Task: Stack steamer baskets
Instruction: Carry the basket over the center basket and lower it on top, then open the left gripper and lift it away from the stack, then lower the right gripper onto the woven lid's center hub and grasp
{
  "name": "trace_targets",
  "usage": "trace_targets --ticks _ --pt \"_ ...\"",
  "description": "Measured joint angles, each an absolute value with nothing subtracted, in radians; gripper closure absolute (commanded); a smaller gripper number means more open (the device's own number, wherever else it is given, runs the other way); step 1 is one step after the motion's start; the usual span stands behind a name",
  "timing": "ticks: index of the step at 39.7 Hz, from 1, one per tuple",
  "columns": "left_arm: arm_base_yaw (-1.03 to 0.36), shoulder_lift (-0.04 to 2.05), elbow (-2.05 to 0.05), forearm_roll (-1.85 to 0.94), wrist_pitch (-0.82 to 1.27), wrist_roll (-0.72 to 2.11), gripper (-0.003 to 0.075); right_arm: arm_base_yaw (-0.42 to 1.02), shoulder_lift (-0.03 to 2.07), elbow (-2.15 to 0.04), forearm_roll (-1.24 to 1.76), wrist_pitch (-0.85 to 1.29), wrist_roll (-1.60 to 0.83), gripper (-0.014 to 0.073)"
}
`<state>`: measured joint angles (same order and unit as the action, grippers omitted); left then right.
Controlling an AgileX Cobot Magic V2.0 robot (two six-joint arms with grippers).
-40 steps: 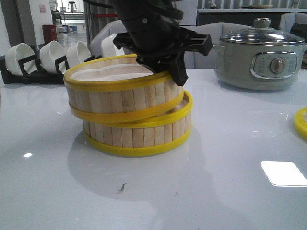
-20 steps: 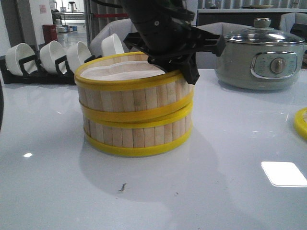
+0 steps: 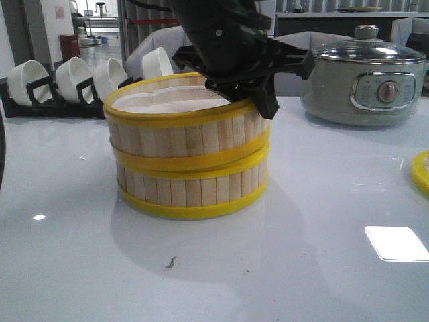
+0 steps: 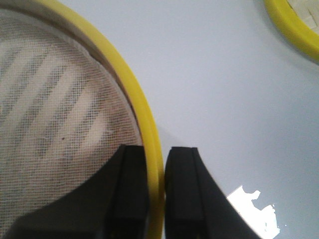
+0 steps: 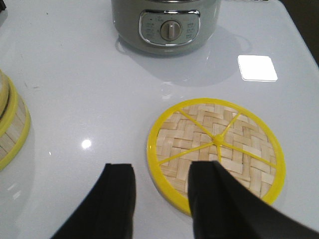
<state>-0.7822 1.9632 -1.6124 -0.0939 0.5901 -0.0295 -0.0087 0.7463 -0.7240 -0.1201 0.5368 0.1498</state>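
Note:
Two steamer baskets stand stacked on the white table. The upper basket (image 3: pixel 181 131) sits on the lower basket (image 3: pixel 191 191), nearly aligned. My left gripper (image 3: pixel 258 100) is shut on the upper basket's right rim. In the left wrist view the yellow rim (image 4: pixel 149 134) is pinched between the two black fingers (image 4: pixel 132 184), and the white mesh lining (image 4: pixel 55 109) shows inside. My right gripper (image 5: pixel 162 172) is open and empty, hovering over the near left rim of the woven steamer lid (image 5: pixel 217 147). The stack's edge shows in the right wrist view (image 5: pixel 12 129).
A grey-green electric pot with glass lid (image 3: pixel 365 77) stands at the back right, also in the right wrist view (image 5: pixel 167 22). White bowls on a black rack (image 3: pixel 67 80) stand at the back left. The lid's edge (image 3: pixel 421 173) shows at the right border.
The upper basket, tilted and shifted left a second ago, has moved right and rests, still slightly tilted, on the lower basket. Since half a second ago almost nothing has moved.

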Motion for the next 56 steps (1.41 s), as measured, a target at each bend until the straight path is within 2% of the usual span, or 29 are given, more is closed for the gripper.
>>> trace_targets --ticks 2,5,19,23,25,29,32,34,39,49,56 --pt "-0.785 1.963 -1.612 -0.096 0.590 -0.030 0.0327 -0.009 0.746 -0.724 -0.120 0.537 0.150 0.0223" --pt "-0.787 1.963 -1.615 -0.100 0.590 -0.030 0.0276 -0.009 0.746 -0.724 -0.120 0.539 0.150 0.0223" --pt "-0.790 1.963 -1.700 -0.093 0.632 -0.030 0.0281 -0.009 0.746 -0.724 -0.120 0.539 0.150 0.0223" --pt "-0.790 1.963 -1.764 -0.082 0.684 -0.030 0.0328 -0.009 0.746 -0.724 -0.120 0.539 0.150 0.0223" --pt "-0.790 1.963 -1.805 -0.068 0.715 -0.030 0.0414 -0.009 0.746 -0.724 -0.120 0.539 0.150 0.0223" --pt "-0.790 1.961 -1.885 -0.027 0.773 -0.030 0.0657 -0.009 0.746 -0.724 -0.120 0.539 0.150 0.0223" --pt "-0.779 1.945 -1.923 -0.007 0.806 -0.030 0.0608 -0.009 0.746 -0.724 -0.120 0.539 0.150 0.0223" --pt "-0.762 1.924 -1.938 0.000 0.809 -0.028 0.0633 -0.009 0.746 -0.724 -0.120 0.539 0.150 0.0223" --pt "-0.684 1.845 -1.946 0.005 0.809 -0.028 0.0634 -0.009 0.746 -0.724 -0.120 0.539 0.150 0.0223" --pt "-0.398 1.644 -1.918 0.016 0.809 -0.028 0.0634 -0.009 0.746 -0.724 -0.120 0.539 0.150 0.0223" --pt "-0.198 1.448 -1.742 0.017 0.773 -0.028 0.0634 -0.009 0.746 -0.724 -0.116 0.539 0.150 0.0223"
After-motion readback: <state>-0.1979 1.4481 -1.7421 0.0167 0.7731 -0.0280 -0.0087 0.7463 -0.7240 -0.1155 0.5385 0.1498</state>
